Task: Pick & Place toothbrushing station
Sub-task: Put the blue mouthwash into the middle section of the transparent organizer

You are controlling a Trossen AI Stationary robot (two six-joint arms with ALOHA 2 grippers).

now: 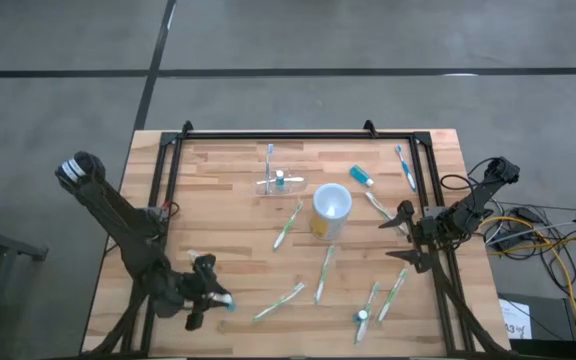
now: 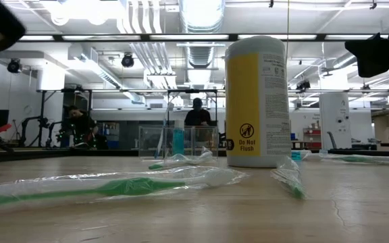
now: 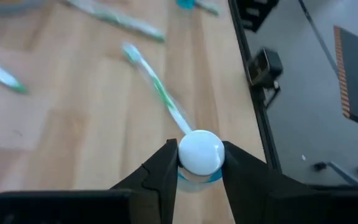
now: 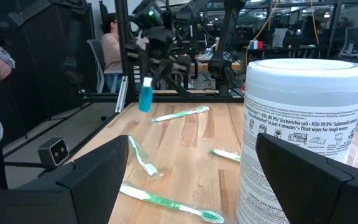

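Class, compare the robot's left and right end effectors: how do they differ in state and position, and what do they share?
The left end effector is shut on a white-capped blue tube; the right end effector is open and holds nothing. The left one is over the left side of the table, while the right one is at the table's right edge, facing the yellow canister. Both are dark and two-fingered.
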